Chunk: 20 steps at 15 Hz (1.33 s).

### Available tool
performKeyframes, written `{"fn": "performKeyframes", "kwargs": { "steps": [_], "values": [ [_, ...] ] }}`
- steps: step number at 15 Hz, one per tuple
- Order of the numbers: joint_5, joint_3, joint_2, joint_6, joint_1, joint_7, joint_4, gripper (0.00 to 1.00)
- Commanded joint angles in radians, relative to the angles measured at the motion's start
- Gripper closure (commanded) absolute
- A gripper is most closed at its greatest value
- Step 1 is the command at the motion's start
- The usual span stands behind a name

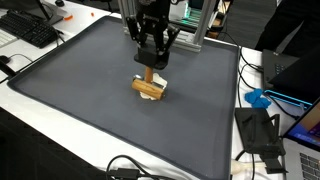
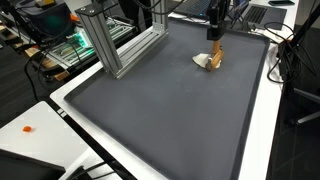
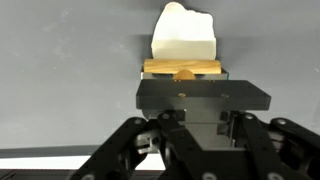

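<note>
My gripper (image 1: 151, 62) points straight down over the far middle of the dark grey mat (image 1: 90, 90) and is shut on the upright part of a tan wooden block (image 1: 149, 87) that rests on the mat. In the wrist view the wooden block (image 3: 183, 68) sits across the jaws, and a white lump (image 3: 185, 37) lies just beyond it, touching it. From an exterior view the gripper (image 2: 214, 38) stands above the wooden block (image 2: 215, 58), with the white lump (image 2: 201, 62) beside it. The fingertips themselves are hidden behind the gripper body.
A black keyboard (image 1: 30, 30) lies off the mat's corner. An aluminium frame (image 2: 125, 45) stands along one edge of the mat. A blue object (image 1: 260, 98), a black device (image 1: 258, 130) and cables lie on the white table beside the mat.
</note>
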Motion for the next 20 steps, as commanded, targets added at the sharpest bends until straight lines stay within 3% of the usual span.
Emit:
{"fn": "performKeyframes", "kwargs": {
  "steps": [1,20],
  "values": [
    [0.042,0.012,0.009,-0.104,-0.012,-0.065,-0.007,0.78],
    [0.073,0.027,-0.016,-0.343,-0.022,-0.178,-0.009,0.78]
  ]
}}
